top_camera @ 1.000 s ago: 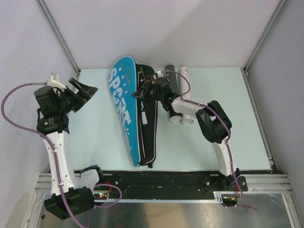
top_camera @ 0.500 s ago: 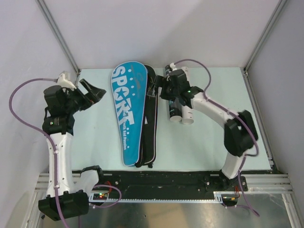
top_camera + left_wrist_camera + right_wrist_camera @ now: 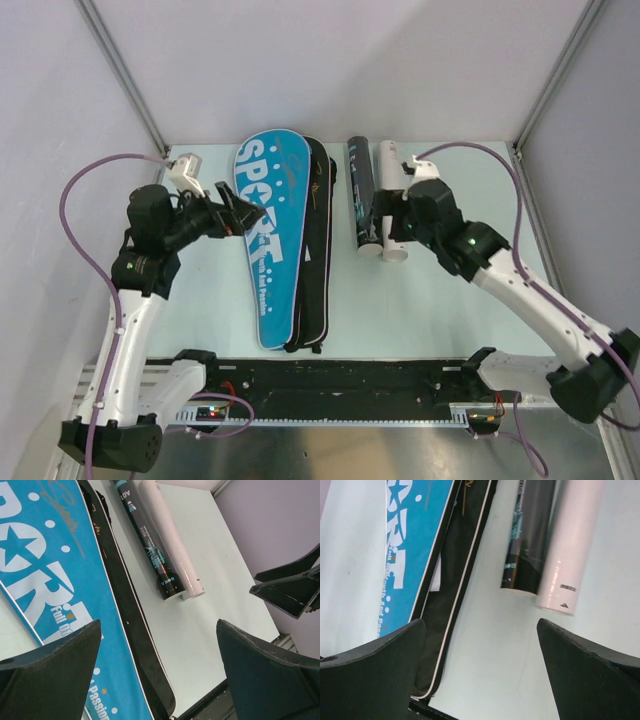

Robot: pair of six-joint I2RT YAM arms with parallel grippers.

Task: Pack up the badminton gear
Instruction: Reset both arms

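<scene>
As the covers lie: the blue cover rests on the black cover, both flat on the table. No racket or shuttlecock shows, so what is inside cannot be told.
Left gripper: fingers spread wide and empty. The blue cover sits under and ahead of its left finger.
Right gripper: fingers wide and empty. The black tube and white tube lie ahead between them, nearer the right finger, touching side by side.
Step, as I judge it: the right arm takes a tube.
Doing it well: set the fingers across the tube's length. The tubes touch, leaving the inner finger no gap, so ease the white one aside first. Close mid-length and gently.
Risk: round tubes roll away from the fingers.
</scene>
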